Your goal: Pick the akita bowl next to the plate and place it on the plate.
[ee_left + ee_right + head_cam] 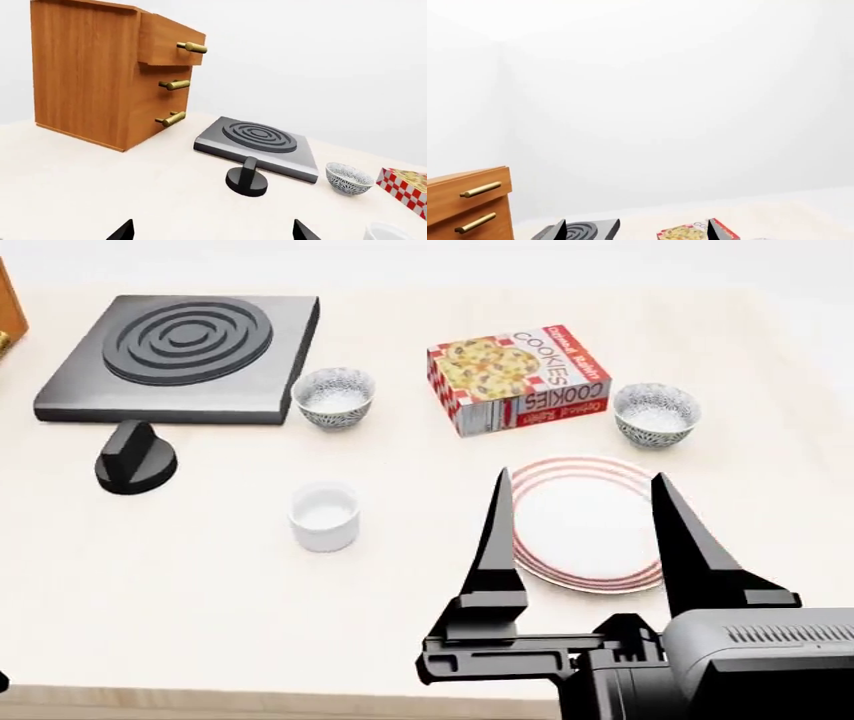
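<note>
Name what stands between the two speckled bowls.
In the head view, the cookies box stands between the left bowl and the akita bowl by the plate.

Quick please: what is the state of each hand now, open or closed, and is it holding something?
Left hand: open, holding nothing; only its two fingertips show.
Right hand: open, holding nothing, fingers spread in front of the plate.

Right gripper spread above plate, seemingly
</note>
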Motion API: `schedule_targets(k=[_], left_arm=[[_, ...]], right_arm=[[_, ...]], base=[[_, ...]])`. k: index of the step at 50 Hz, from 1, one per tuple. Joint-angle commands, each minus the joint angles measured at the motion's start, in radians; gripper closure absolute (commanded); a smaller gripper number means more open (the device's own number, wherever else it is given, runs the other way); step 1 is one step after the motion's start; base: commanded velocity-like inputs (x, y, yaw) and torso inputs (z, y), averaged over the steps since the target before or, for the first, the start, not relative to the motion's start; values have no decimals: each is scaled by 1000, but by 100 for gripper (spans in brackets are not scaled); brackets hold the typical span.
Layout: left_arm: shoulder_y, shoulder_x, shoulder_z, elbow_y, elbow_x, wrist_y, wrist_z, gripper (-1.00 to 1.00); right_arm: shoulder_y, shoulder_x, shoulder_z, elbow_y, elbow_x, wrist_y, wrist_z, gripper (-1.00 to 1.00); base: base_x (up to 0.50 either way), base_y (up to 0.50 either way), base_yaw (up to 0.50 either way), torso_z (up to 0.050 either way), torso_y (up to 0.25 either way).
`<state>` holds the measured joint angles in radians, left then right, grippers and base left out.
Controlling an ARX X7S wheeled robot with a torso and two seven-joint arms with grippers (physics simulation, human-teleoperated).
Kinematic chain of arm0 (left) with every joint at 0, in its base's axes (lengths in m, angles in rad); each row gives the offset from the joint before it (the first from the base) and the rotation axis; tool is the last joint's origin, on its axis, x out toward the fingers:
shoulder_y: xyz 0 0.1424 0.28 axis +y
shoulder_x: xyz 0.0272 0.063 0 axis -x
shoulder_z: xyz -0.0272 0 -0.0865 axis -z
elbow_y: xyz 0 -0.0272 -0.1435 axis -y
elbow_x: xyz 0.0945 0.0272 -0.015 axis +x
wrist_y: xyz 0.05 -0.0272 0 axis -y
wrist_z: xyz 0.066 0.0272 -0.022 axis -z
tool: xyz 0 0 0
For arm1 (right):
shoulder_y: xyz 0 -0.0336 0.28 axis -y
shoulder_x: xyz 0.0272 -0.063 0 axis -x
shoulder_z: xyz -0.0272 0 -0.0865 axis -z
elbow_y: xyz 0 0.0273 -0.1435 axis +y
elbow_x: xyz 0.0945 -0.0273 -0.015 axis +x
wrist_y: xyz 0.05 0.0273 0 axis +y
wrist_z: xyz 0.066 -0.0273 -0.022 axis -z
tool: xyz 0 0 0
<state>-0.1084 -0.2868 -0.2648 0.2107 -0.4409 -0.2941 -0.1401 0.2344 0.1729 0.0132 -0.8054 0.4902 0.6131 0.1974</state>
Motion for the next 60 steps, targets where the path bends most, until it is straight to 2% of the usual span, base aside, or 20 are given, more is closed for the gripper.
schedule_targets(k=[1, 39, 41, 48, 60], left_arm=[[2, -3, 2, 1, -4, 4, -3, -100], [5, -15, 15, 2, -8, 12, -16, -100], [5, -15, 15, 2, -9, 12, -17, -100], [6, -15, 19, -9, -5, 25, -14, -100], [7, -18, 22, -9, -7, 27, -17, -100]], right_arm=[[2, 10, -2, -2, 11, 3, 14, -100], [1, 36, -22, 1, 22, -12, 47, -100], [7, 50, -49, 1, -25, 2, 69, -100], [5, 59, -59, -1, -2, -9, 45, -100], [7, 66, -69, 7, 4, -7, 50, -100]], base=[[0, -367, 0, 0, 0], [0, -365, 0, 0, 0], [0, -109, 0, 0, 0], [51, 0, 0, 0, 0], [479, 0, 0, 0, 0]])
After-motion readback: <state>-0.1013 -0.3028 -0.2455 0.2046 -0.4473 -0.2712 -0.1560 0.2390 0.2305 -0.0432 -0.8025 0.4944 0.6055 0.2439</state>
